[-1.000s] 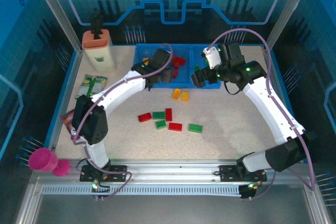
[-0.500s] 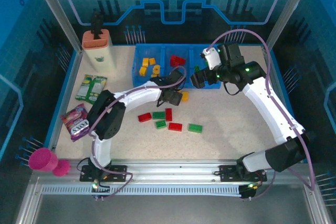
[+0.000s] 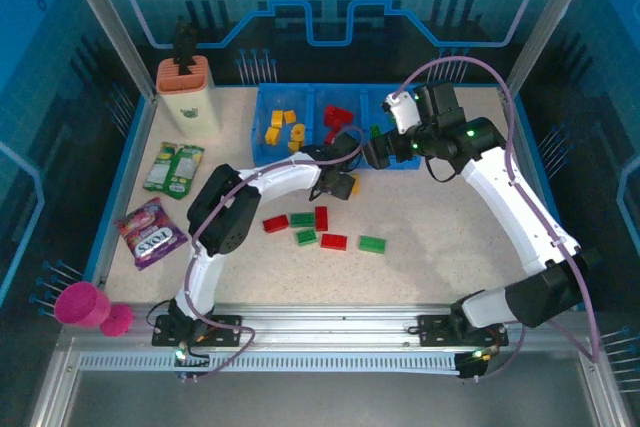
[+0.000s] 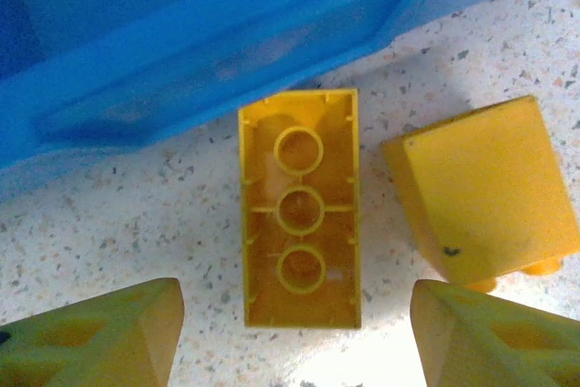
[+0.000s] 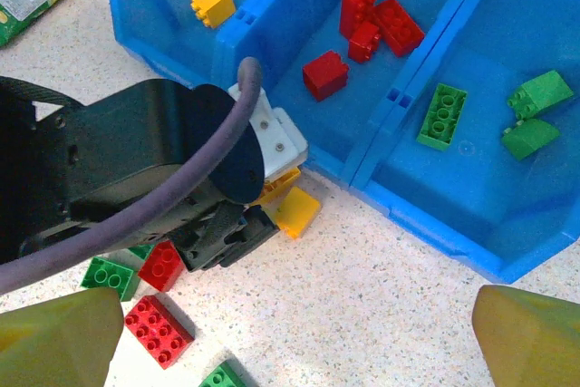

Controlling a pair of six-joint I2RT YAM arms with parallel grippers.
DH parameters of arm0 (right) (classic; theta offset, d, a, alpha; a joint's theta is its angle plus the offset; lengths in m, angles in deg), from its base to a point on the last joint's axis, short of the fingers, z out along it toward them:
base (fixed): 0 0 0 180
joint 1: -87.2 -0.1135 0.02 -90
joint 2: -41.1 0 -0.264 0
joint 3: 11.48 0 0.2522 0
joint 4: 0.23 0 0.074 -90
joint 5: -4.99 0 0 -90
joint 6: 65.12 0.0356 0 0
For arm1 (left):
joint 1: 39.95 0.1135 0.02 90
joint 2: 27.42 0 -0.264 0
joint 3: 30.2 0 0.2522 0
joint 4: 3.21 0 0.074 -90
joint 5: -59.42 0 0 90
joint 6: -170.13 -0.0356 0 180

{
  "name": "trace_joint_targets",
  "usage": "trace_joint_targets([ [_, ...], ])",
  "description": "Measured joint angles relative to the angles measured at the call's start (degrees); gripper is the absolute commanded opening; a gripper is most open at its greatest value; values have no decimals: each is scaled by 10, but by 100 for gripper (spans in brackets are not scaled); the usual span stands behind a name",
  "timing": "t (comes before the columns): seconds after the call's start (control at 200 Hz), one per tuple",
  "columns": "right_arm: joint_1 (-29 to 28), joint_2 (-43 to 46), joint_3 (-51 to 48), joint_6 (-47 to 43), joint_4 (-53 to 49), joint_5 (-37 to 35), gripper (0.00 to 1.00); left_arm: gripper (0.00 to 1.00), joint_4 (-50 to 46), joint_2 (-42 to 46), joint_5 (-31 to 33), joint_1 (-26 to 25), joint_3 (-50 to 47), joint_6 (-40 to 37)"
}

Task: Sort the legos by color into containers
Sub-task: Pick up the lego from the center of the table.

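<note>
**Left fingers point(image 4: 100, 342) open around a yellow lego point(image 4: 299, 224)**

It lies upside down on the desk point(image 4: 109, 224), just beside the blue tray point(image 4: 181, 61) at the far edge. The right fingers point(image 5: 535, 337) are wide open, empty.

1. I am watching the left gripper point(image 3: 338, 184) hanging low just in front of the blue tray point(image 3: 262, 150), with a yellow brick point(image 3: 353, 187) peeking out beside it.
2. The right gripper point(image 3: 377, 152) is hovering at the front of the tray's right compartment.
3. Yellow bricks point(image 3: 282, 127) are lying in the left compartment and red bricks point(image 3: 338, 117) in the middle one.
4. Three red and three green loose bricks point(image 3: 334, 242) are sitting clustered on the table point(image 3: 450, 237), nearer the arm bases.
5. A green packet point(image 3: 172, 167) and a purple packet point(image 3: 152, 234) are lying at the left.
</note>
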Motion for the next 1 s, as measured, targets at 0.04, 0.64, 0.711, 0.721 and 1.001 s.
trace_joint_targets([
  [0.04, 0, 0, 0, 0, 0, 0, 100, 65, -2, -5, 0, 0, 5, 0],
  [0.64, 1, -18, 0, 0, 0, 0, 100, 57, -5, -50, 0, 16, 57, 7],
  [0.711, 1, -19, 0, 1, 0, 0, 100, 54, -5, -56, 0, 16, 64, 12],
  [0.721, 1, -19, 0, 1, 0, 0, 100, 53, -5, -56, 0, 16, 65, 10],
  [1.001, 4, -21, 0, 2, 0, 0, 100, 41, -3, -75, -13, 16, 71, 17],
])
